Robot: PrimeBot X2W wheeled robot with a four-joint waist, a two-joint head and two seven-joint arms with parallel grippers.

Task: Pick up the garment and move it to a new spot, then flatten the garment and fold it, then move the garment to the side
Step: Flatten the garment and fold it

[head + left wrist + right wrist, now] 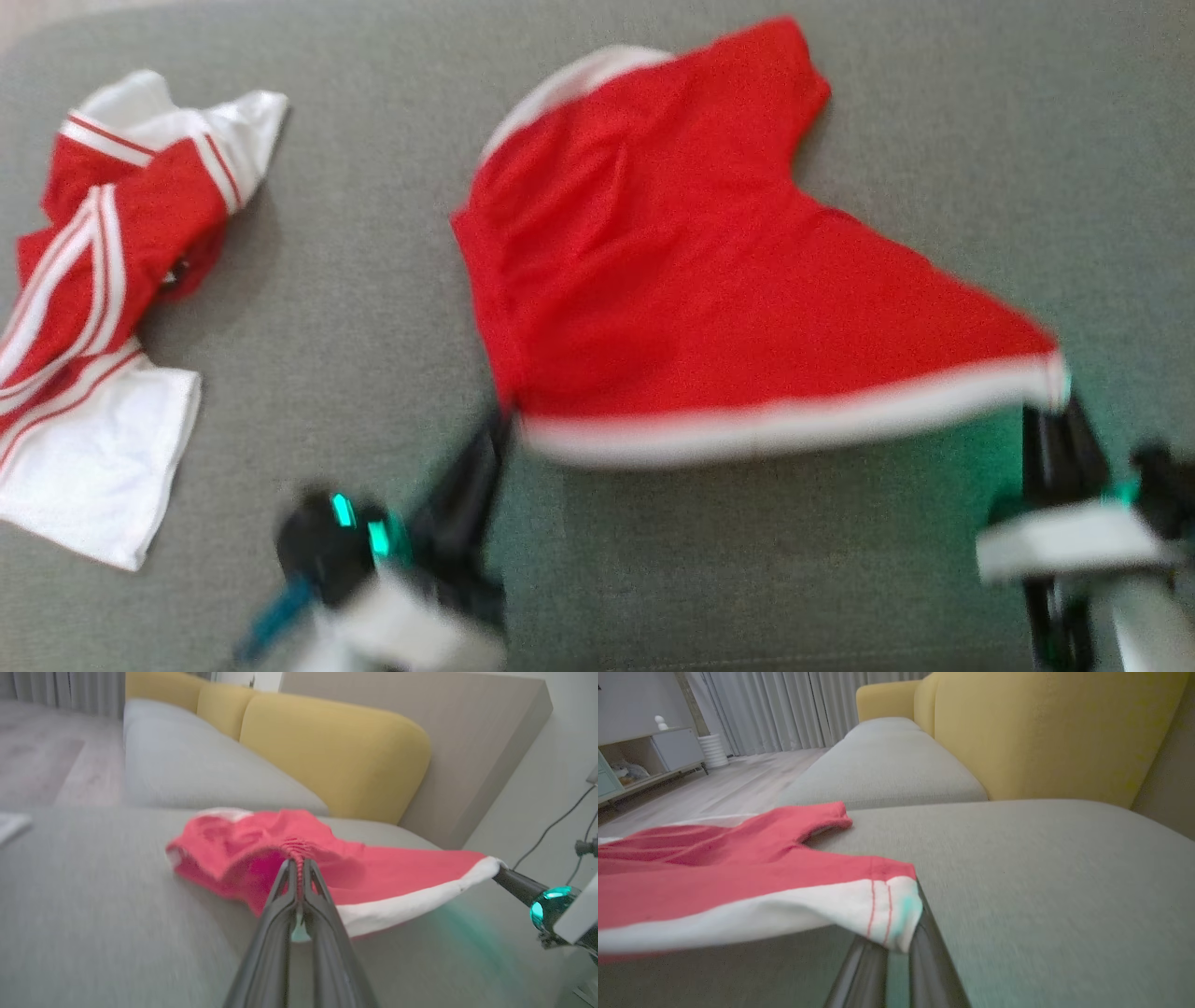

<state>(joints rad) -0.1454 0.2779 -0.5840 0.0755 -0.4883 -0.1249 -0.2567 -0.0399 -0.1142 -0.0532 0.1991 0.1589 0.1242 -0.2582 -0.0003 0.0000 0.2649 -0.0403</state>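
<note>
On a grey sofa seat (355,327), a red shirt (672,280) hangs stretched between a robot's two grippers. Across the floor from the seat stands a low cabinet (649,751) with one open shelf. A pale heap sits in it, too small to make out. Grey curtains (794,709) hang well beyond the seat, and yellow backrests (336,760) line its far edge.

On the seat's left part lies a crumpled red-and-white striped garment (103,280), well apart from the shirt, with grey cushion between them. The shirt occupies the seat's middle. Its far part rests on the cushion, while its white hem (794,420) is raised off the seat on the near side.

The left gripper (501,431), fingers pressed together, pinches a bunch of red cloth at the hem's left end. The right gripper (1060,411), likewise closed, pinches the hem's white right corner.

The hem runs left to right along the seat's near side. The shirt's long axis runs from the hem toward the backrests, leaning left. A short sleeve (789,65) points at the seat's far edge, and a white-trimmed opening (569,89) lies to the sleeve's left.
</note>
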